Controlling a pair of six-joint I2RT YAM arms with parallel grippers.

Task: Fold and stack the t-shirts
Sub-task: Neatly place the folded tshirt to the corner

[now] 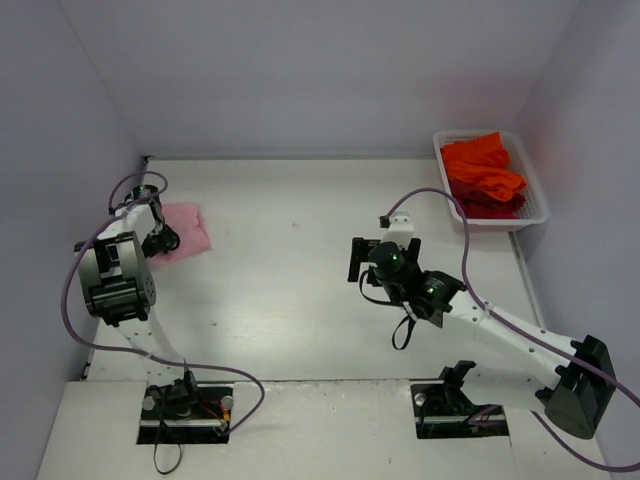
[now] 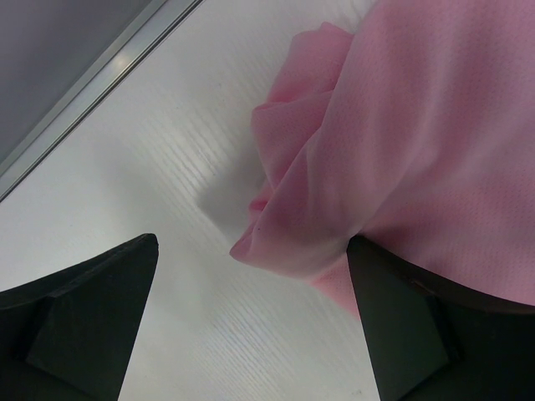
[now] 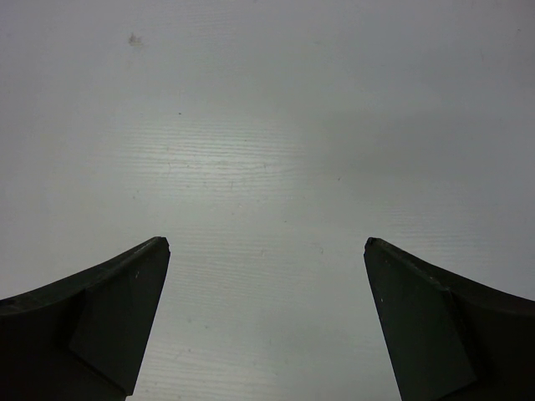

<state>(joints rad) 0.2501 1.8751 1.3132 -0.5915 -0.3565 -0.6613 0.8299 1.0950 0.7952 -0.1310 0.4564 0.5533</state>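
Note:
A folded light pink t-shirt (image 1: 188, 229) lies on the table at the far left. In the left wrist view the pink t-shirt (image 2: 401, 134) fills the upper right, its folded edge lying beneath one of my fingers (image 2: 418, 334). My left gripper (image 1: 160, 238) is open at the shirt's left edge, its jaws wide apart over bare table, gripping nothing. Several orange-red t-shirts (image 1: 483, 175) are heaped in the white mesh basket (image 1: 539, 212) at the far right. My right gripper (image 1: 364, 260) is open and empty above the table's middle, with only table between its fingers (image 3: 117, 309).
The table (image 1: 300, 300) is white, with grey walls at the back and on both sides. The wall's foot (image 2: 92, 83) runs close to the pink shirt. Purple cables loop beside both arms.

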